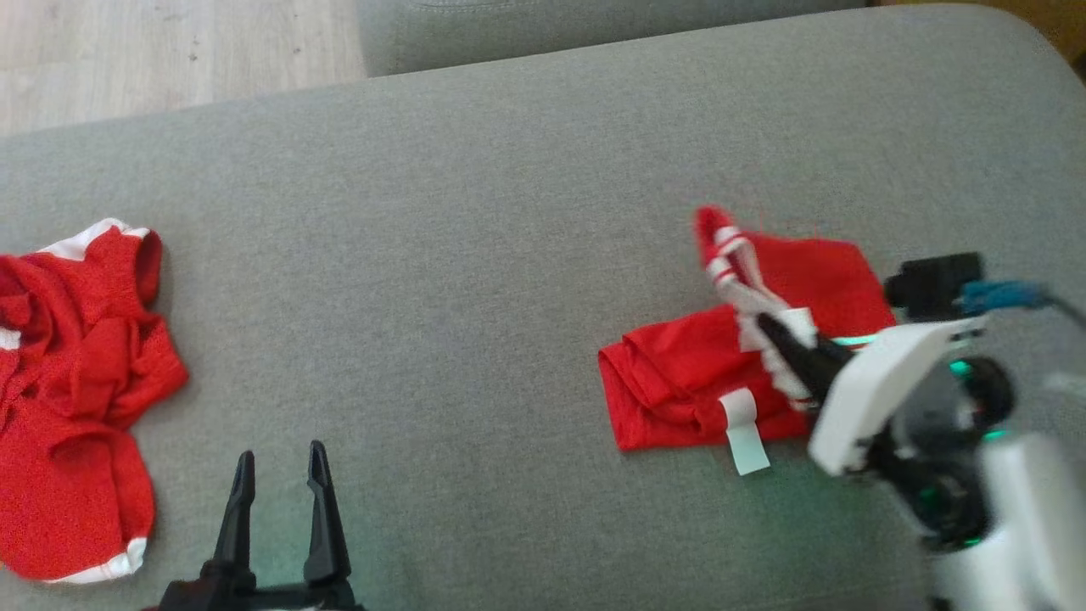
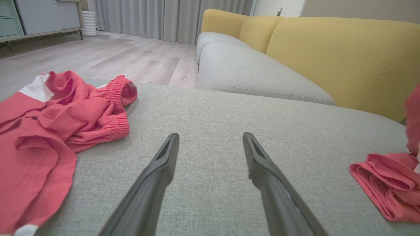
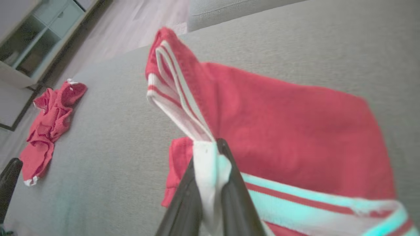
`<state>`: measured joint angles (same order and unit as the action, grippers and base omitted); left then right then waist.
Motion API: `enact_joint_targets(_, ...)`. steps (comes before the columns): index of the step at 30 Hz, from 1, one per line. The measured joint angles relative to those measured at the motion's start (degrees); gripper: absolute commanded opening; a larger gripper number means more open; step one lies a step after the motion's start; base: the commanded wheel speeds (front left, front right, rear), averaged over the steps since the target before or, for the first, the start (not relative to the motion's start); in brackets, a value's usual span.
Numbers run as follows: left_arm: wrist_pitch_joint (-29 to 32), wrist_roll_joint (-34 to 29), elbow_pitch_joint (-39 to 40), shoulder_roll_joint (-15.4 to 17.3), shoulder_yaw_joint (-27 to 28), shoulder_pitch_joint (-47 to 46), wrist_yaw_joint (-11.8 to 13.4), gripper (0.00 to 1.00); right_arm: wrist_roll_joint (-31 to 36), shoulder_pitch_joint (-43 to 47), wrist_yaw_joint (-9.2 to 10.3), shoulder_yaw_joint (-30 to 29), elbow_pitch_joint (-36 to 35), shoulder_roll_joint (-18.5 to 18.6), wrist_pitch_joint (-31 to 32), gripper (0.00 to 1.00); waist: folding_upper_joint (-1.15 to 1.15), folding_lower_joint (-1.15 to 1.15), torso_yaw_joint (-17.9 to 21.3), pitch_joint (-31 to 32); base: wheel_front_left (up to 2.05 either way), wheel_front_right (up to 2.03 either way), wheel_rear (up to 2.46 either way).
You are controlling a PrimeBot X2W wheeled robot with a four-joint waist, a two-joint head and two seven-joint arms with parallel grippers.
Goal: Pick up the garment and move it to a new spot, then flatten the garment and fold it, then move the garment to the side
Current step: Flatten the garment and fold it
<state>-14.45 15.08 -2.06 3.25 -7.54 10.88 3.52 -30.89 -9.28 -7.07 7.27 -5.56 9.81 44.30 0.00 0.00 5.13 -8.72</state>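
Left gripper: two long black tapered fingers, black base. Right gripper: dark fingers, white angular wrist shell, black box on top, perhaps camera; blue cable; green lights; pale forearm, blurred.

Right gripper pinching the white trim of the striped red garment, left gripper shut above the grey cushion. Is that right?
Not quite. The left gripper is open, its two fingers spread apart above the grey cushion, as the left wrist view shows. The right gripper does pinch the white trim of the striped red garment.
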Motion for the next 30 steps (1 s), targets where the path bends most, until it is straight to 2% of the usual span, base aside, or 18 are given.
enact_joint_targets(2,0.0,-0.1,-0.2,0.0,-0.1,0.0,-0.1,1.00,1.6,0.1,0.01,1.1,2.8,-3.0,-2.9,0.00,0.00,0.00,-0.4,0.2,0.00,0.00,0.00)
enact_joint_targets(5,0.0,-0.1,-0.3,0.0,-0.1,0.0,-0.1,1.00,3.1,0.7,0.01,3.3,6.8,-5.4,-6.5,0.00,0.00,0.00,-1.0,0.7,0.00,0.00,0.00)
enact_joint_targets(14,0.0,-0.1,-0.4,0.0,-0.4,0.1,-0.1,1.00,3.3,0.6,0.01,6.6,15.1,-6.3,-15.5,0.00,0.00,0.00,-2.2,0.9,0.00,0.00,0.00)
enact_joint_targets(15,0.0,-0.1,-0.5,0.0,-0.4,0.1,-0.1,1.00,2.4,0.4,0.01,7.4,15.5,-6.3,-16.5,0.40,0.00,0.01,-2.2,0.8,0.00,0.00,0.00)
enact_joint_targets(16,0.0,-0.1,-0.6,0.0,-0.4,0.1,-0.1,1.00,0.7,0.2,0.01,8.3,15.6,-6.3,-17.8,0.96,0.00,0.01,-2.2,0.8,0.00,0.00,0.00)
enact_joint_targets(17,0.0,-0.1,-0.7,0.0,-0.4,0.1,-0.1,1.00,-1.2,0.1,0.01,9.2,15.5,-6.3,-19.1,1.00,0.00,0.01,-2.2,0.9,0.00,0.00,0.00)
enact_joint_targets(21,0.0,-0.1,-0.8,0.0,-0.3,0.2,-0.1,1.00,-7.7,-0.1,0.01,12.9,14.0,-6.3,-22.5,1.00,0.00,0.01,-1.7,1.2,0.00,0.00,0.00)
enact_joint_targets(24,0.0,-0.2,-0.8,0.0,0.0,0.6,-0.1,1.00,-9.8,0.1,0.01,14.2,10.3,-6.3,-24.6,1.00,0.00,0.00,-0.9,1.5,0.00,0.00,0.00)
enact_joint_targets(27,0.0,-1.3,-0.9,0.0,0.3,1.3,-0.6,1.00,-9.6,1.1,0.01,13.6,6.0,-6.3,-26.5,1.00,0.00,0.00,0.1,1.9,0.00,0.00,0.00)
enact_joint_targets(30,0.0,-1.7,-0.9,0.0,0.9,1.3,-1.3,1.00,-2.5,3.0,0.01,10.3,2.3,-6.4,-28.9,1.00,0.00,0.01,1.2,2.5,0.00,0.00,0.00)
